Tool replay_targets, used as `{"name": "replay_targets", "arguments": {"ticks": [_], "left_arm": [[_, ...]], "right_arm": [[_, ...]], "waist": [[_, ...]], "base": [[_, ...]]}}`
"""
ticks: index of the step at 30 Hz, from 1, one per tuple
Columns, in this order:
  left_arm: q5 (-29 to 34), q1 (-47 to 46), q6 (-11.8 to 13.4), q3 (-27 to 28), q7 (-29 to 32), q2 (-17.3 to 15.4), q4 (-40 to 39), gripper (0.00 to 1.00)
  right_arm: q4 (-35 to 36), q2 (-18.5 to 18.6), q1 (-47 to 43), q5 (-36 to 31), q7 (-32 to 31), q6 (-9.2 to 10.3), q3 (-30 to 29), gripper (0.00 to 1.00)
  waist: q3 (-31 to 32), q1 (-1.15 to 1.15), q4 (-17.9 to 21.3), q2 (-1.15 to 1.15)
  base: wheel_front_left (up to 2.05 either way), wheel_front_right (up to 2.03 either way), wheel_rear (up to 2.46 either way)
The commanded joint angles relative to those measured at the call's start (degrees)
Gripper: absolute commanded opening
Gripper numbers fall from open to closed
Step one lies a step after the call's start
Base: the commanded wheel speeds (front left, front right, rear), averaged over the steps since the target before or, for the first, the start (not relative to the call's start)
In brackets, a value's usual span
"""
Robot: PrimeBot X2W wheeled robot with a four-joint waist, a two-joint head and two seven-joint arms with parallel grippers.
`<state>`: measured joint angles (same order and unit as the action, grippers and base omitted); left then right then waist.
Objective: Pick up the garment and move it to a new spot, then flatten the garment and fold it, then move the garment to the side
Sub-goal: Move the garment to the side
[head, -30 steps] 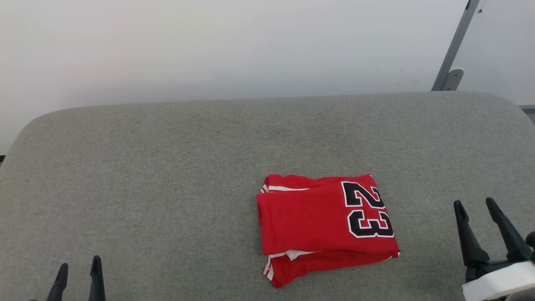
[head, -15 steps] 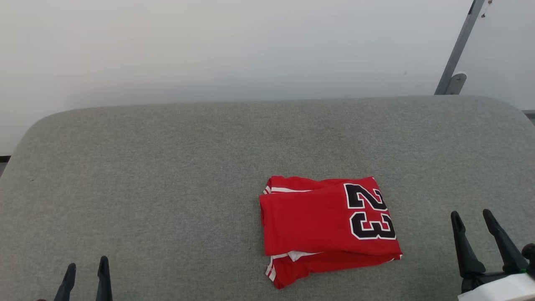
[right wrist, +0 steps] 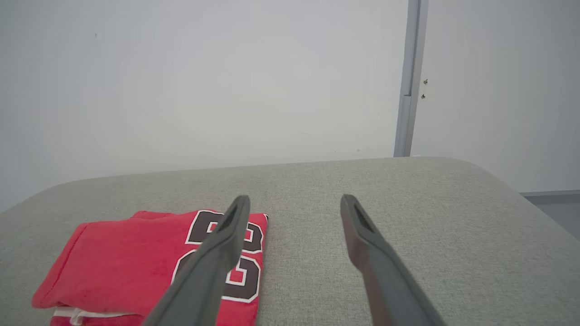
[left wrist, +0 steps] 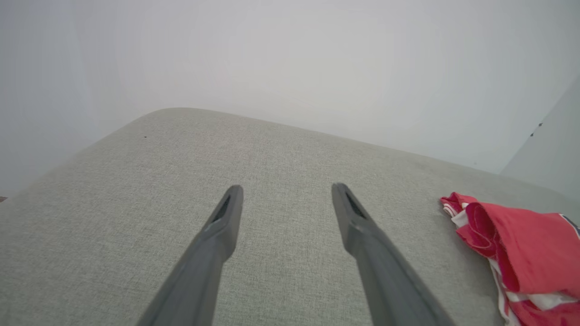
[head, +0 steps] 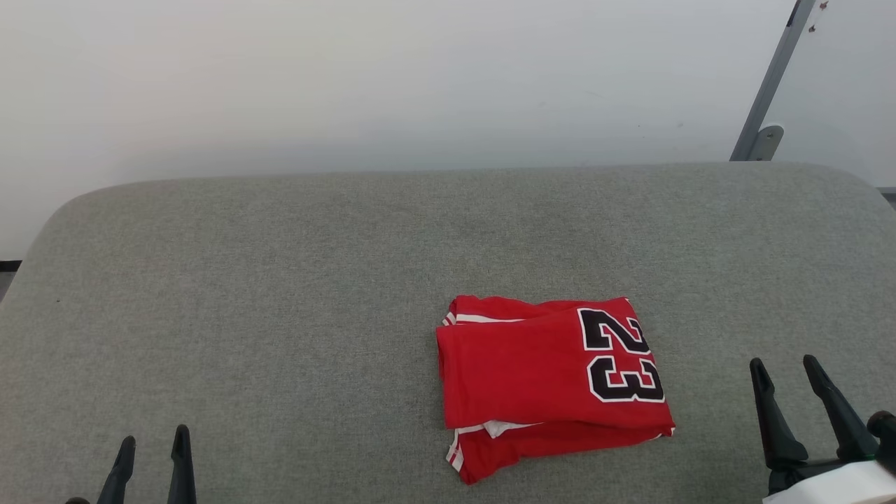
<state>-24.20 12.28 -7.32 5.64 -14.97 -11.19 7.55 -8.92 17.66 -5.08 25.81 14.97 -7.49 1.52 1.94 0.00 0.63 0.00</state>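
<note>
Right fingers (head: 772, 409) lower, right of garment (head: 532, 371)

You have the garment (head: 553, 385) lying on the padded top (head: 280, 280), right of centre and toward the near edge. Your left gripper (head: 155, 435) sits over the near left, well apart from the garment. Your right gripper (head: 782, 362) sits over the near right, near the garment's right edge but not touching it. In the right wrist view the garment lies to the left, partly behind one finger. Behind the top stands the wall (head: 350, 70), and a slanted post (head: 774, 77) rises at the far right corner
</note>
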Motion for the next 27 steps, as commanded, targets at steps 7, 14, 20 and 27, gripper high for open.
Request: {"name": "replay_targets", "arguments": {"ticks": [7,14,20,27], "left_arm": [[-0.44,-0.57,-0.15,0.13,-0.28,0.25,-0.59,1.00],[-0.76,-1.18,-0.16,-1.15,-0.27,0.59,-0.84,1.00],[-1.06,-1.60,-0.16,-2.42,-0.28,0.55,-0.92,1.00],[-1.62,-3.23,-0.16,-4.51,-0.28,0.64,-0.54,1.00]], "right_arm": [[-1.57,0.66,0.97,0.44,0.28,0.00,1.70,1.00],[-8.61,5.75,7.25,6.11,-2.41,0.00,10.02,1.00],[-11.13,10.63,13.38,11.91,-11.57,0.00,16.26,1.00],[-13.62,15.37,21.57,20.37,-27.67,0.01,21.79,1.00]], "waist": [[-0.07,0.00,-0.25,0.00],[-1.04,0.00,-1.97,0.00],[-2.25,0.00,-3.99,0.00],[-5.12,0.00,-6.79,0.00]], "base": [[0.00,0.00,0.00],[0.00,0.00,0.00],[0.00,0.00,0.00],[0.00,0.00,0.00]]}}
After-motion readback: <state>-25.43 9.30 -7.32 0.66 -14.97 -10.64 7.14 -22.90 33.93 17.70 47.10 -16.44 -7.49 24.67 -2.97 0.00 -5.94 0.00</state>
